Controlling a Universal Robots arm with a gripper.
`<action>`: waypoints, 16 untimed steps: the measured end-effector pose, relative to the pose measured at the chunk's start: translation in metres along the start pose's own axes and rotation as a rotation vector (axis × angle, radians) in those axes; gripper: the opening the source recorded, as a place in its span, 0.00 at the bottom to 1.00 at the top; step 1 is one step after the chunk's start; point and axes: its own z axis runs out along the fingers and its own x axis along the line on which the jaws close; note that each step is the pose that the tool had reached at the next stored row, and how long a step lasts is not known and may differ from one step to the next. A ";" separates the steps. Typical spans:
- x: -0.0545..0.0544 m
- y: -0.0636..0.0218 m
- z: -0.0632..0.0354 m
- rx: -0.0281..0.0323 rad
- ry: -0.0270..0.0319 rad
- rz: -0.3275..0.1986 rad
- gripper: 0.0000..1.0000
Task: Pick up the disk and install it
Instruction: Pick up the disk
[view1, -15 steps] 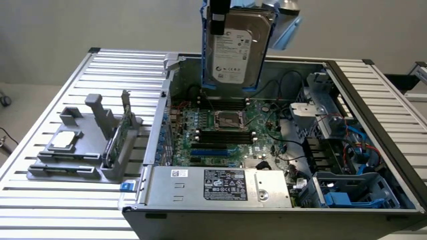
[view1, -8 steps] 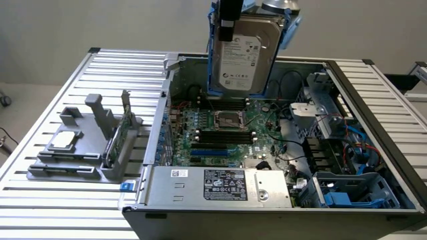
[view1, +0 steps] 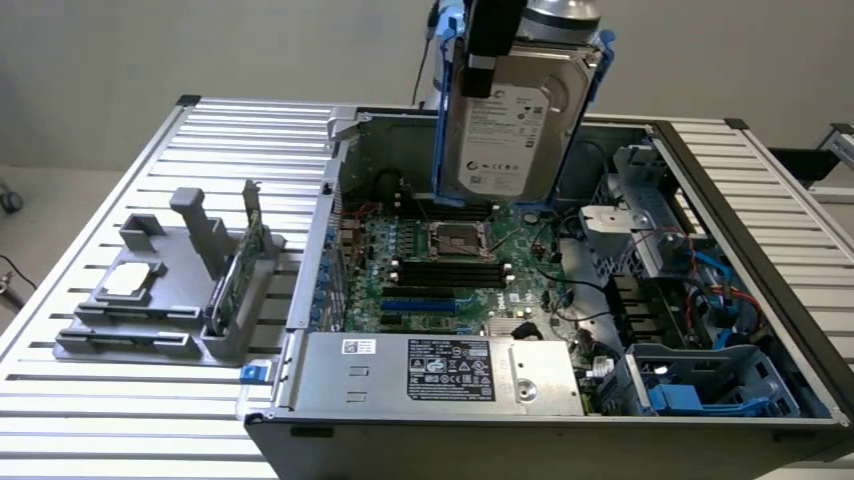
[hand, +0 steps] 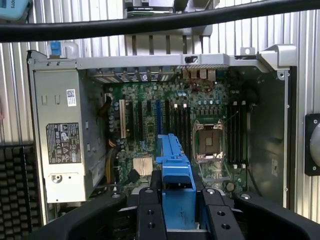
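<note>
**Disk held upright over the open computer case**

The black fingers (view1: 475, 60) are clamped partway closed on the disk (view1: 518, 120), a rectangular silver-grey metal hard drive with a white label, framed by a bright blue plastic carrier. The disk hangs upright in the air over the far part of the open grey metal computer case (view1: 400, 440), with its label turned toward the exterior camera. It touches nothing below it. In the wrist view the two fingers (hand: 150, 212) press on either side of the blue carrier, and the edge of the disk (hand: 178, 185) stands between them.

Below the disk lies the green motherboard (view1: 527, 290), with its square silver processor socket (view1: 454, 238) and rows of black slots. At the near edge of the case sits a silver power-supply box with a black label (view1: 441, 370). A blue plastic drive bay (view1: 701, 388) fills the near corner on the exterior view's right.

The case stands on a ribbed silver metal desk (view1: 214, 130). On the exterior view's left — well apart from the disk — a grey plastic holder (view1: 147, 335) carries a small flat square silver chip (view1: 130, 280) and a thin green circuit card (view1: 247, 265) standing on edge. A thick black cable (hand: 150, 22) crosses the wrist view.
</note>
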 end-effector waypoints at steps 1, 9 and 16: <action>0.002 -0.0028 -0.0001 0.0000 -0.0001 0.000 0.33; 0.019 -0.0262 -0.0009 0.0000 -0.0009 0.000 0.33; 0.035 -0.0449 -0.0018 -0.0001 -0.0011 0.000 0.33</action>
